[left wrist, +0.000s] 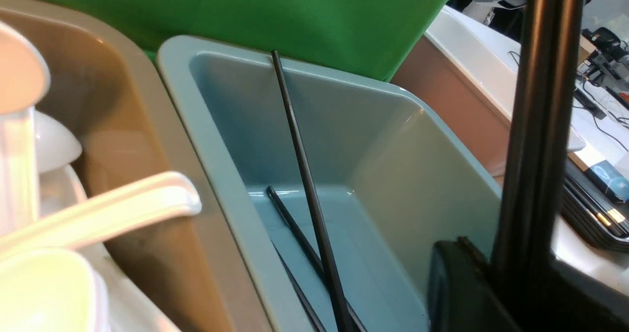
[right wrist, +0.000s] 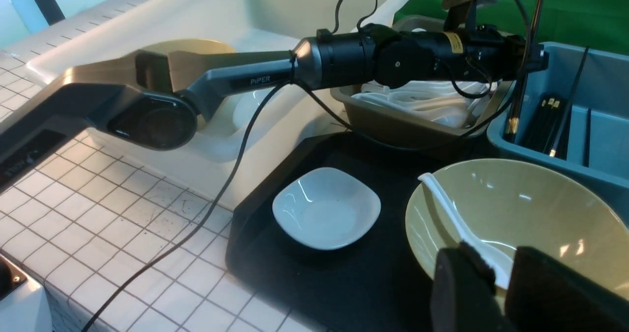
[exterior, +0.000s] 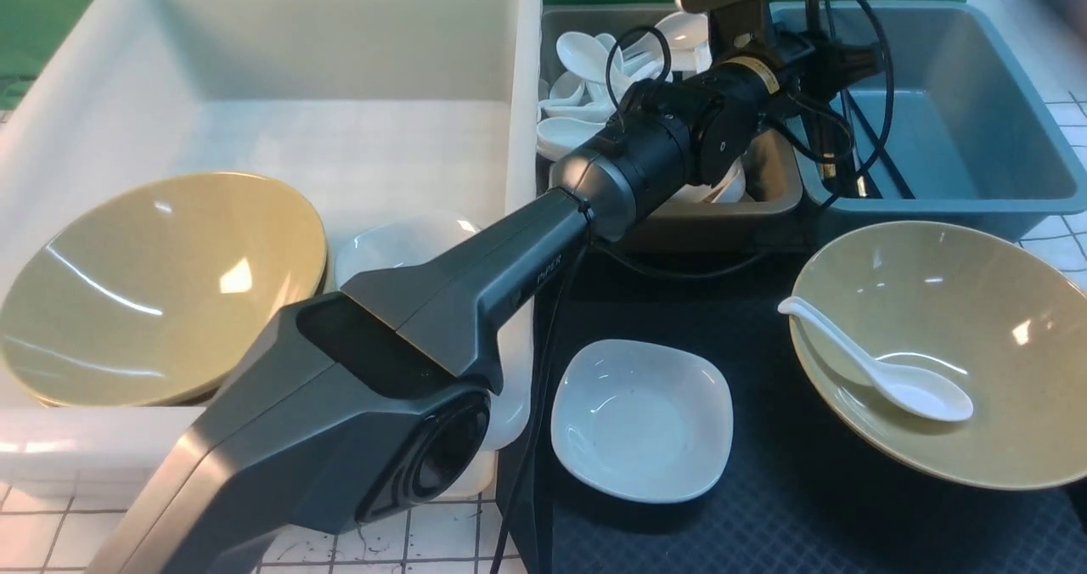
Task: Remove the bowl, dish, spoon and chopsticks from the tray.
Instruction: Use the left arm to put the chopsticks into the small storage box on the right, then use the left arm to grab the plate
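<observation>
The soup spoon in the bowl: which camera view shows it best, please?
The front view: the spoon lies wholly visible in the bowl. The right wrist view shows its handle, its scoop partly behind the right end effector. The left wrist view misses it.

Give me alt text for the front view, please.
The left arm reaches across to the blue bin at far right, its claw holding black chopsticks upright over it. On the dark tray sit a white dish and a tan bowl with the spoon inside.
</observation>
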